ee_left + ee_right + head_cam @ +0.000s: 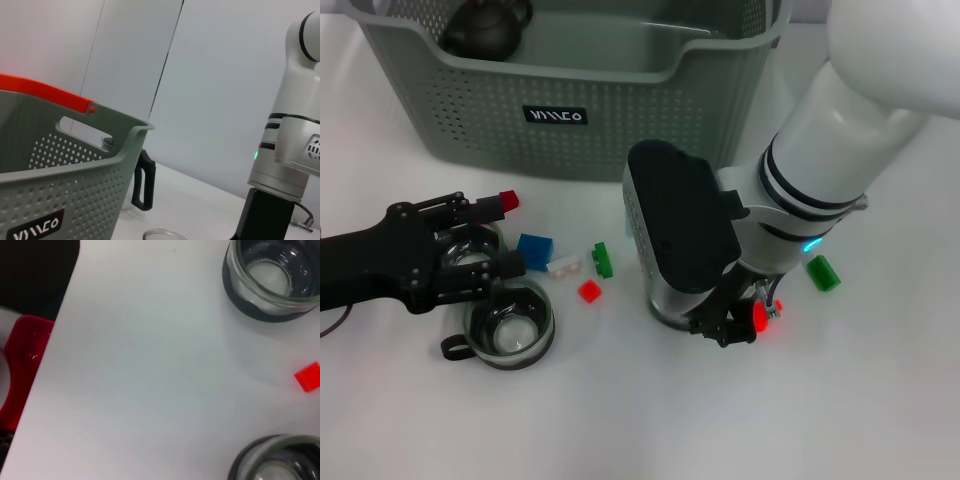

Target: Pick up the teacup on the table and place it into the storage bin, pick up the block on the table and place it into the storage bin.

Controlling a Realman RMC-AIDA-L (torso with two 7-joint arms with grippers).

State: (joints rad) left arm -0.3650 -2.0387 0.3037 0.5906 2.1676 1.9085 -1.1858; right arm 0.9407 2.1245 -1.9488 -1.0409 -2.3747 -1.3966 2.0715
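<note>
The grey-green storage bin (pixel 570 110) stands at the back with a dark teapot (pixel 485 28) inside; its perforated wall (pixel 60 200) fills the lower left of the left wrist view. One glass teacup (pixel 510 325) with a dark base sits front left. A second teacup (pixel 470 257) lies between the spread fingers of my black left gripper (pixel 485 240), which is open. My right gripper (pixel 740 322), low on the table right of centre, is closing on a small red block (pixel 759 315). The front left teacup, a third teacup and a loose red block (pixel 308 376) show in the right wrist view.
Loose blocks lie between the arms: red (pixel 507 200), blue (pixel 533 250), white (pixel 563 265), green (pixel 603 260), red (pixel 589 291). A green block (pixel 822 272) lies right of my right arm. The right arm's bulky wrist (pixel 680 230) stands close to the bin's front.
</note>
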